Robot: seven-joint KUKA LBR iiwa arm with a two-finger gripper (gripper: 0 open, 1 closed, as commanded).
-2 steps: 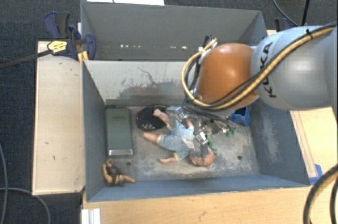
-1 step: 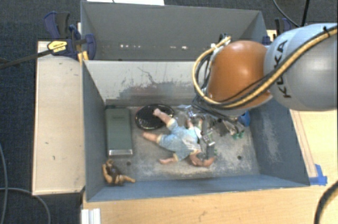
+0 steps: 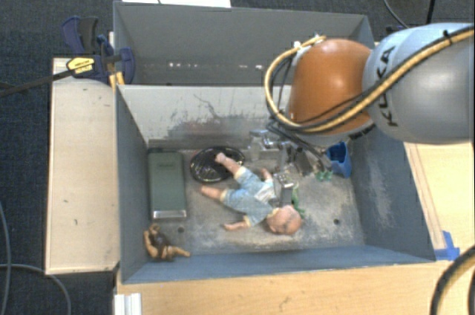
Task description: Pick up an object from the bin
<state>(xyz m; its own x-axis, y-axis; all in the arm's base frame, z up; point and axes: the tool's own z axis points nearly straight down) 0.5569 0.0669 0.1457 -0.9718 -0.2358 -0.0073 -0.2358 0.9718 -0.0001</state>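
In the middle of the bin's (image 3: pixel 223 46) floor, a little toward the right wall, the tool (image 3: pixel 286 189) is down low beside a small doll (image 3: pixel 249 198) in pale blue clothes. The doll lies flat on its back, head toward the front wall and legs toward a black round dish (image 3: pixel 210 165) just behind it. The tool stands at the doll's shoulder, touching it or just beside it. Whether the tool is open or closed I cannot tell, because the arm's orange cover (image 3: pixel 326 87) and its cables hang over it.

This looks like the reach-and-grasp step: the tool is at the doll, and nothing is lifted yet. The next move calls for a firm closure across the doll's narrow torso, not its round head, and then a straight lift. A grey-green box (image 3: pixel 167 183) by the left wall, a brown figure (image 3: pixel 163 244) in the front-left corner and a blue thing (image 3: pixel 339 157) by the right wall lie well apart and should not interfere.
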